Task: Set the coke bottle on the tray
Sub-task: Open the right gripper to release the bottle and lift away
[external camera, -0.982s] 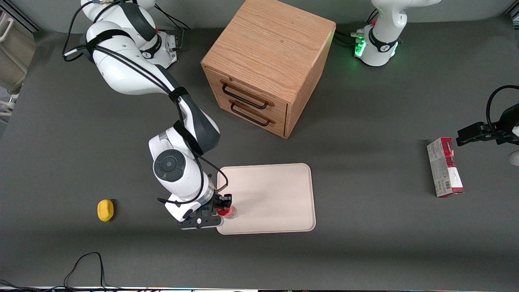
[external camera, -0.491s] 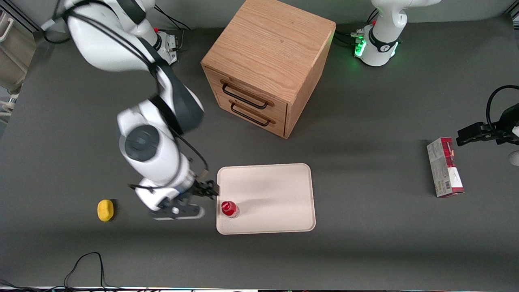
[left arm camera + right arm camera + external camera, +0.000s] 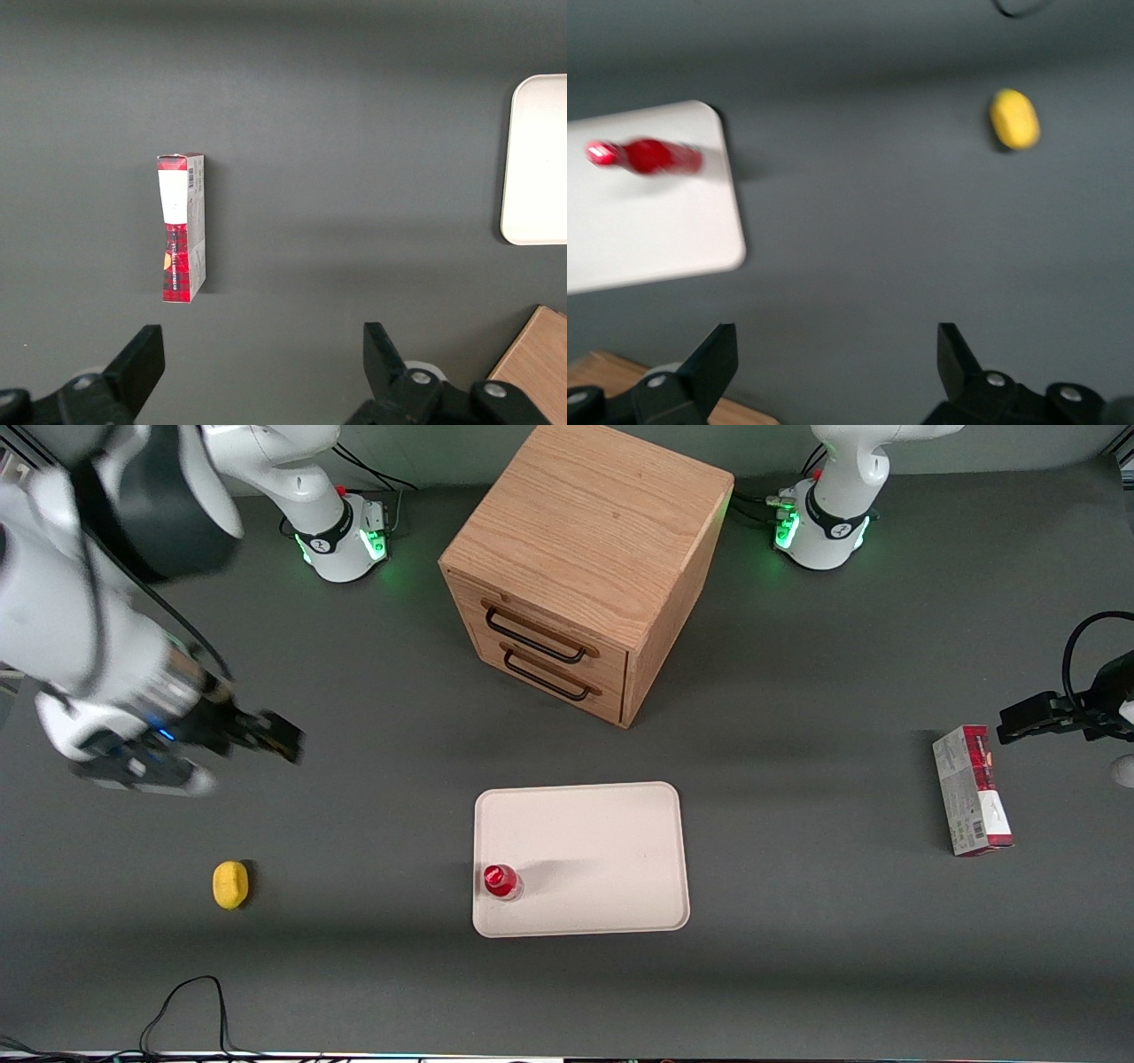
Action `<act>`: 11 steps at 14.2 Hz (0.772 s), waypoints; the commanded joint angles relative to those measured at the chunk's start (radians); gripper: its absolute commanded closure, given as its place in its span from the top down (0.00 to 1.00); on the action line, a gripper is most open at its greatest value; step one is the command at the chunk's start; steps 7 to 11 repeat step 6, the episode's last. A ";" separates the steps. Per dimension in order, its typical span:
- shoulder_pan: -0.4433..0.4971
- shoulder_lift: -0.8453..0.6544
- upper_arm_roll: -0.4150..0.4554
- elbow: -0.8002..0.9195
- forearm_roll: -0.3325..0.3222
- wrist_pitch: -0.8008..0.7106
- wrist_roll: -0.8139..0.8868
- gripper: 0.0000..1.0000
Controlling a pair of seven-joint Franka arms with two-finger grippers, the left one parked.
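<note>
The pincer (image 3: 266,735) hangs high above the tabletop (image 3: 797,974) at the working arm's end, well apart from everything on it and holding nothing. Its two dark fingers (image 3: 709,363) are spread wide, with only bare grey surface showing in the gap between them in the right wrist view.

Nearest to the pincer is a yellow lemon-like lump (image 3: 230,885), which lies on the tabletop below it and nearer to the front camera. The wrist view shows this lump (image 3: 1013,119) alone, touching nothing.

Farther out from the pincer, toward the parked arm's end and also nearer to the front camera, lies the cream tray (image 3: 602,841), flat, with rounded corners and a low rim. The coke bottle (image 3: 500,881) stands upright on the tray, red cap up, in the tray corner that is closest to the front camera and toward the working arm's end. It sits inside the rim, near it. In the wrist view the bottle (image 3: 647,157) appears as a blurred red shape on the tray (image 3: 656,239).

Farther back than the pincer in the front view, but toward the middle of the tabletop, stands a wooden drawer cabinet (image 3: 589,567) with two dark handles on its front; both drawers look closed.

Farthest from the pincer, at the parked arm's end, a red-and-grey carton (image 3: 972,790) lies flat.
</note>
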 commanded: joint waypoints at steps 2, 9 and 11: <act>0.011 -0.249 -0.044 -0.235 0.023 -0.013 -0.084 1.00; 0.010 -0.204 -0.078 -0.150 0.021 -0.058 -0.142 1.00; 0.010 -0.204 -0.078 -0.150 0.021 -0.058 -0.142 1.00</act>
